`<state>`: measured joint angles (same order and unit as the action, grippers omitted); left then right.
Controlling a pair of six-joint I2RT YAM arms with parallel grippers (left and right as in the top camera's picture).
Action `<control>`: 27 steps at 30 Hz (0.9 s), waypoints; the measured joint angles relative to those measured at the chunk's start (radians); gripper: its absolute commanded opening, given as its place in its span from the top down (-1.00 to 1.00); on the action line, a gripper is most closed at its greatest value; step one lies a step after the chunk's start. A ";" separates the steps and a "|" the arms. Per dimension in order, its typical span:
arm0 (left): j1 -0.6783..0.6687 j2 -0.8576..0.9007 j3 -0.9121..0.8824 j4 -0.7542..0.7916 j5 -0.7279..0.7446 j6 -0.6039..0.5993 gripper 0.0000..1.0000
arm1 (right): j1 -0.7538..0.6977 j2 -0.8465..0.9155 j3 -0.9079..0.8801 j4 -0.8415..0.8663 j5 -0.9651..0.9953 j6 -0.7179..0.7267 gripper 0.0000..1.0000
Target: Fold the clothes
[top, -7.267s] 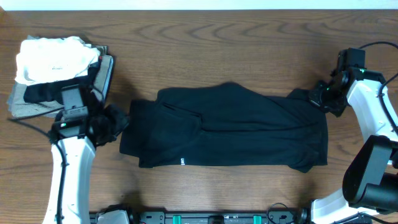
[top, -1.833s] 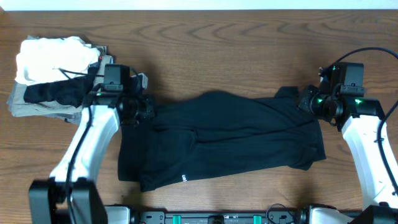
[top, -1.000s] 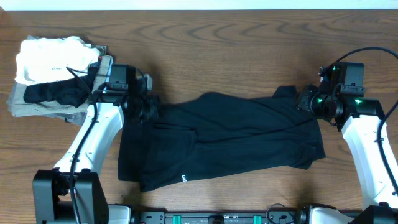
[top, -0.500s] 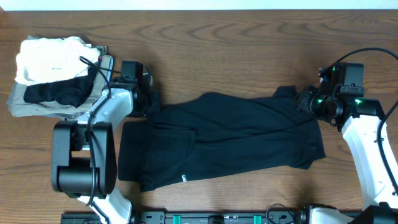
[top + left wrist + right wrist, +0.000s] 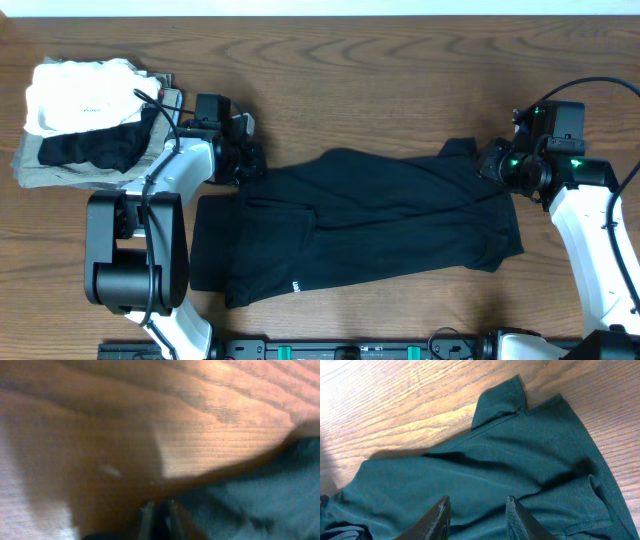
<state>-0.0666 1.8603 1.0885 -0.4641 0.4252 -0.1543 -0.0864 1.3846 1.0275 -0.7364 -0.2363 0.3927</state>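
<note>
The black shirt lies spread across the middle of the table, with a tiny white mark near its front edge. My left gripper is at the shirt's far left corner. In the blurred left wrist view its fingers stand almost together with dark fabric between them, and the shirt runs off to the right. My right gripper hovers over the shirt's far right corner by the sleeve. In the right wrist view it is open and empty above the fabric.
A pile of folded clothes stands at the far left: a white garment on top, a dark one under it and grey ones at the bottom. Bare wood lies beyond the shirt.
My left arm has swung round and its gripper has moved right and slightly away along the shirt's far left corner. The right arm has risen and shifted sideways, and its gripper has opened partway.
</note>
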 measured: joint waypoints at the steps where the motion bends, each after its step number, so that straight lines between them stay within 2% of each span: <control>1: 0.000 0.000 0.000 -0.005 0.004 -0.003 0.88 | 0.000 0.000 0.000 0.000 0.000 0.000 0.31; 10: 0.000 -0.029 0.000 -0.047 0.065 -0.003 0.89 | 0.000 0.000 0.000 -0.007 0.000 0.000 0.35; 18: 0.000 -0.200 0.001 -0.337 0.129 -0.002 0.88 | 0.000 0.000 0.000 -0.011 0.000 0.000 0.38; 23: 0.000 -0.198 -0.003 -0.469 0.111 -0.003 0.87 | 0.000 0.000 0.000 -0.009 0.000 0.000 0.37; 27: 0.000 -0.198 -0.025 -0.509 0.075 -0.002 0.86 | 0.000 0.000 0.000 -0.009 0.000 0.001 0.38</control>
<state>-0.0666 1.6627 1.0634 -0.9733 0.5003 -0.1562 -0.0860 1.3846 1.0275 -0.7456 -0.2363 0.3935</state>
